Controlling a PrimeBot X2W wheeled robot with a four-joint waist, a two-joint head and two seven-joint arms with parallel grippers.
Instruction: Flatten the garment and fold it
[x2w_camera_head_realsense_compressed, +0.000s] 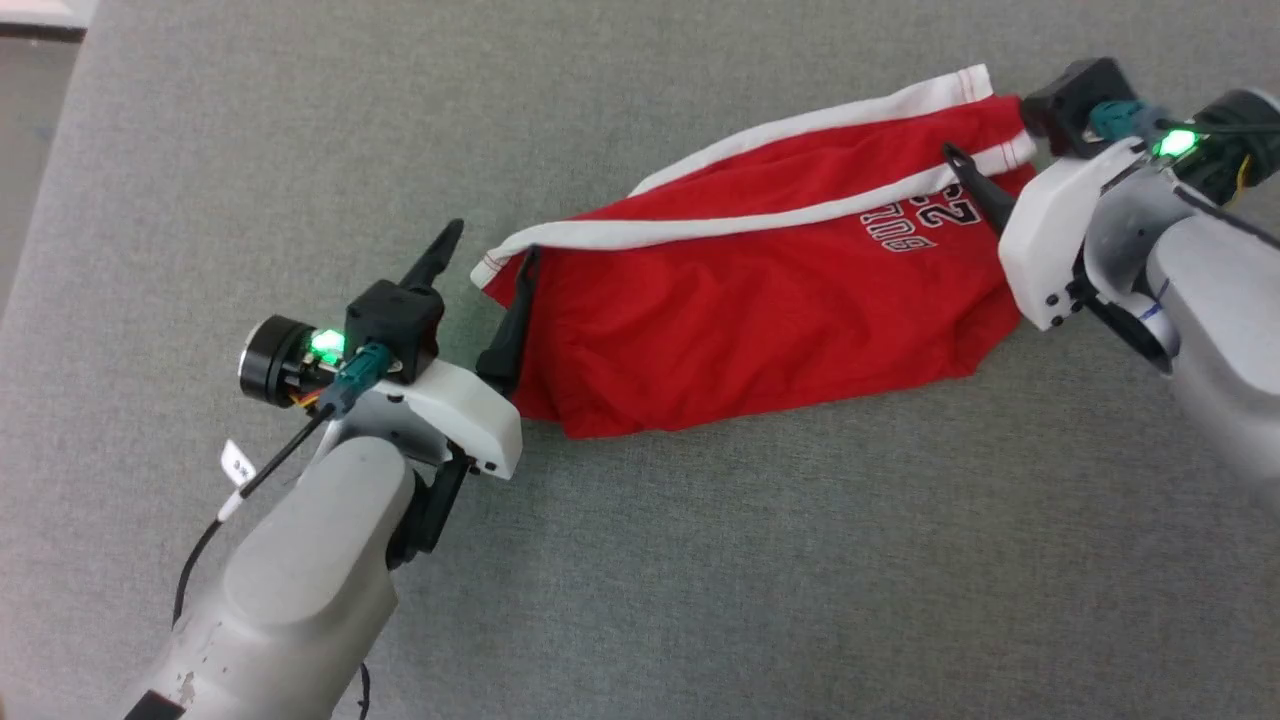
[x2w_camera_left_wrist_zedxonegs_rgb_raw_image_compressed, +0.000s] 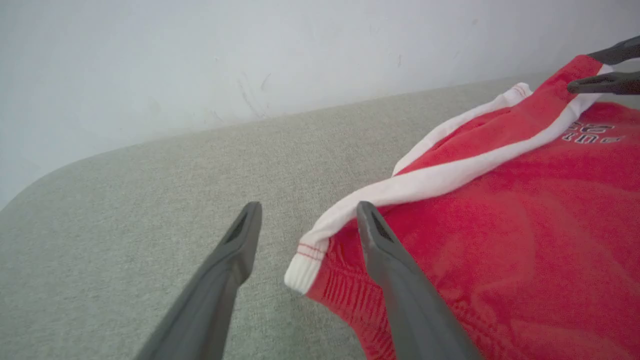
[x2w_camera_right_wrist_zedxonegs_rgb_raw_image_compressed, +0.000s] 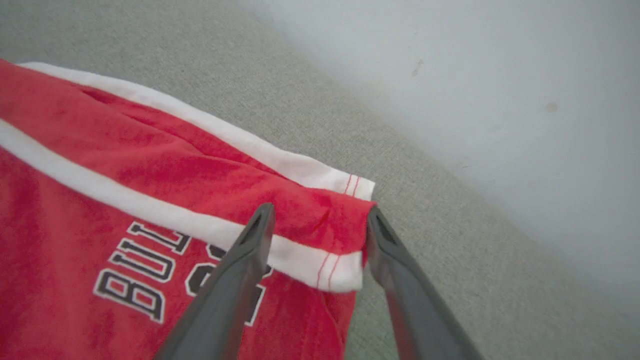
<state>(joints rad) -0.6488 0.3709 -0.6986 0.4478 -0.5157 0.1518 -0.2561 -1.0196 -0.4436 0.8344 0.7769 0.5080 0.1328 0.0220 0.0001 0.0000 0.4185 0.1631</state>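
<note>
The garment (x2w_camera_head_realsense_compressed: 760, 300), red shorts with white side stripes and "BULLS 23" lettering, lies stretched out lengthwise on the grey fabric surface (x2w_camera_head_realsense_compressed: 700, 560). My left gripper (x2w_camera_head_realsense_compressed: 480, 285) is at its near-left end and is open. The white-edged waistband corner (x2w_camera_left_wrist_zedxonegs_rgb_raw_image_compressed: 305, 265) lies loose between its two fingers (x2w_camera_left_wrist_zedxonegs_rgb_raw_image_compressed: 400, 290). At the far-right end my right gripper (x2w_camera_head_realsense_compressed: 1000, 150) is open too, its fingers (x2w_camera_right_wrist_zedxonegs_rgb_raw_image_compressed: 235, 285) standing on either side of the striped leg-hem corner (x2w_camera_right_wrist_zedxonegs_rgb_raw_image_compressed: 335, 240). That same gripper (x2w_camera_left_wrist_zedxonegs_rgb_raw_image_compressed: 602, 70) shows at the far hem in the left wrist view.
A pale wall (x2w_camera_left_wrist_zedxonegs_rgb_raw_image_compressed: 250, 60) rises just behind the surface's far edge. The surface's rounded left edge (x2w_camera_head_realsense_compressed: 40, 200) drops to a floor strip. Bare grey fabric stretches in front of the shorts and to their left.
</note>
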